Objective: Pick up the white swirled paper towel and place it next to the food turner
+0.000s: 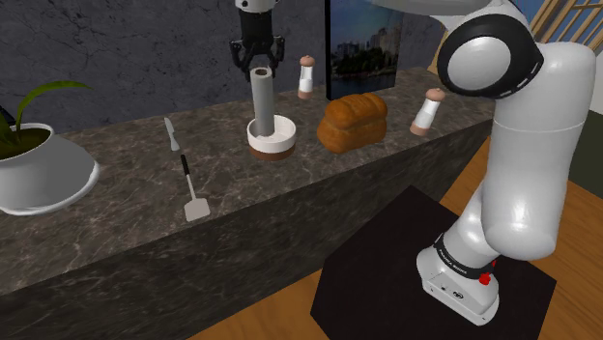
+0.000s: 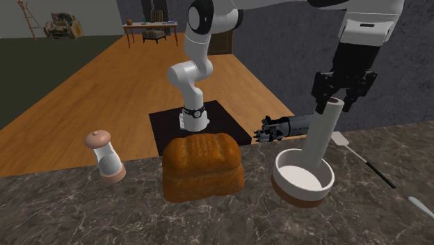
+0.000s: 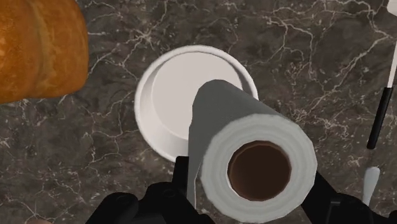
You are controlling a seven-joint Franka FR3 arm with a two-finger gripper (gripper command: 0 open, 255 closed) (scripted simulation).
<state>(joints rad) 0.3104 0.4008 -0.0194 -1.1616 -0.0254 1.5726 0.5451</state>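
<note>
The paper towel [image 1: 262,101] stands upright in a white bowl [image 1: 272,141] on the dark marbled surface [image 1: 116,179], beside a loaf [image 1: 355,121]. The gripper [image 1: 258,60] hangs over it, fingers spread wide, straddling the roll's top. The food turner [image 1: 191,188] lies well apart.

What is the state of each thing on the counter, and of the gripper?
paper towel roll: upright in the bowl, not held
gripper: open, astride the roll's top
food turner: lying flat
bread loaf: whole, uncut
shakers: both upright
</note>
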